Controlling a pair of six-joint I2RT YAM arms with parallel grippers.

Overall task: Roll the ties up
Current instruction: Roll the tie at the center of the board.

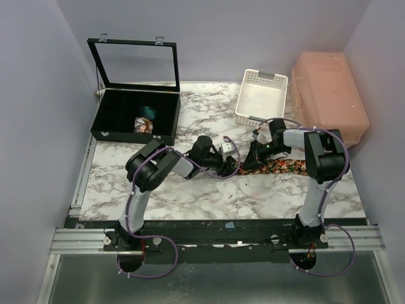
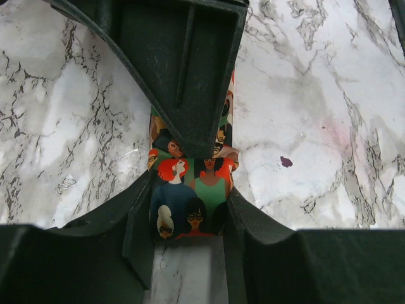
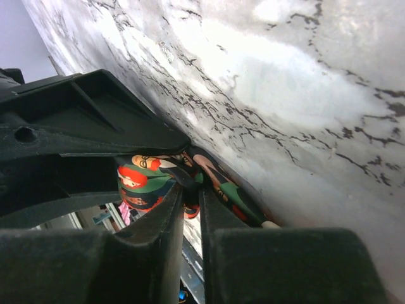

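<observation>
Because a roll only grows if its core is kept from springing open, the left hand [image 2: 188, 218] is closed across the width of the tie [image 2: 193, 183]. One finger sits against each edge of the printed fabric, which fills the gap between them. Directly ahead of its fingertips the right hand [image 3: 192, 197] comes in from the opposite side, fingers pressed almost together and pinching a fold of the same tie. In my judgement it is there to tuck or feed the cloth while the left one steadies the started end. Whether that end is a wound coil or only a doubled fold, the wrist views do not settle. From the two hands the tie's long axis runs flat along the marble table [image 2: 329, 114], straight away from the left hand's fingertips and out behind the right hand, with the loose length pointing toward the right arm's side. Well apart, off to the left hand's far left, a black case [image 1: 136, 120] with its lid up holds rolled ties [image 1: 144, 125], probably where this one will go.
</observation>
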